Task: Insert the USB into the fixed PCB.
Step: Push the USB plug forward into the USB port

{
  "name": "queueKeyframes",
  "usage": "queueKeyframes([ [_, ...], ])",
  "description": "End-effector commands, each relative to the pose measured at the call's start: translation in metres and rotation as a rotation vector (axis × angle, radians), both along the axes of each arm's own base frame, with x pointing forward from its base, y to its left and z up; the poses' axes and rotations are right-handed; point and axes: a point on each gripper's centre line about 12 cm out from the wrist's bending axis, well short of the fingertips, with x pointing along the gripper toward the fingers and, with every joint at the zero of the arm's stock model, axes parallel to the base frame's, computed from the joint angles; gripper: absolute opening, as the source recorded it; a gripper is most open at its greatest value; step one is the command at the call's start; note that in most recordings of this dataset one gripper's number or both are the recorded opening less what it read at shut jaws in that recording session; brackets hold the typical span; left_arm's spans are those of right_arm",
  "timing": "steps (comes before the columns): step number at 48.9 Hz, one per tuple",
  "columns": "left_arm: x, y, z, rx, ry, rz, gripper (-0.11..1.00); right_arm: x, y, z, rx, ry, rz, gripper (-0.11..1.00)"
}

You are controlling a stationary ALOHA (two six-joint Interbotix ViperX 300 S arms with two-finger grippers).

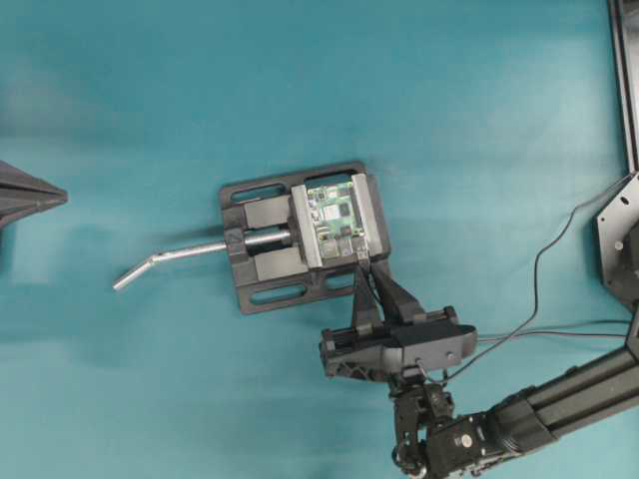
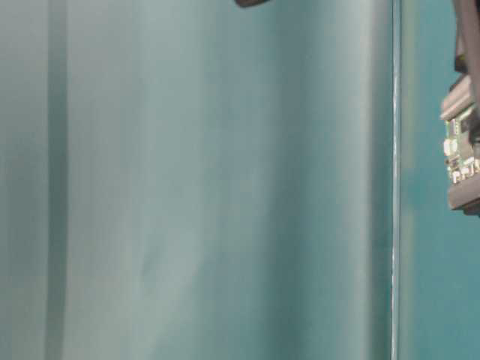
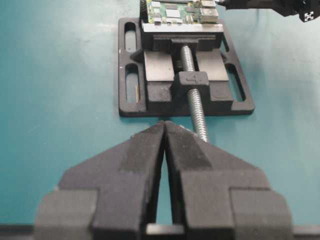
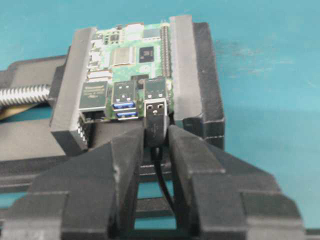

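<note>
the usb (image 4: 156,116) is pinched by the right gripper (image 4: 155,136) at frame centre, its metal tip at the fixed pcb (image 4: 131,55) port; seating depth is not discernible. the left gripper (image 3: 164,131) is clenched, empty

USB (image 4: 156,116): small dark plug with a silvery metal tip, a thin black cable trailing from its rear end.
USB pose: lying level, metal tip pointing at the board's edge connectors.
USB place: tip right at the mouth of the right-hand stacked port; whether it has entered cannot be told.
USB cable (image 1: 544,261): runs in a loose curve over the counter to the right.
Fixed PCB (image 1: 334,213): small green rectangular board with silvery chips, a pin header along one edge, blue-tongued ports and a metal-cased socket.
PCB pose: flat, component side up.
PCB place: near the middle of the counter.
</note>
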Motion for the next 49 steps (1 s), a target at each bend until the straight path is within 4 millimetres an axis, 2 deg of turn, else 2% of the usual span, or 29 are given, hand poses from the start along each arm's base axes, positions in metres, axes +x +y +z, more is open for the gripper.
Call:
queueKeyframes([
  [1, 0.003, 0.000, 0.011, 0.004, -0.024, -0.004, 0.04, 0.009, -0.008, 0.018, 0.015, -0.071, -0.027, 0.19],
  [49, 0.003, 0.000, 0.012, 0.005, -0.027, -0.004, 0.04, 0.001, -0.019, 0.030, -0.003, -0.034, -0.011, 0.19],
])
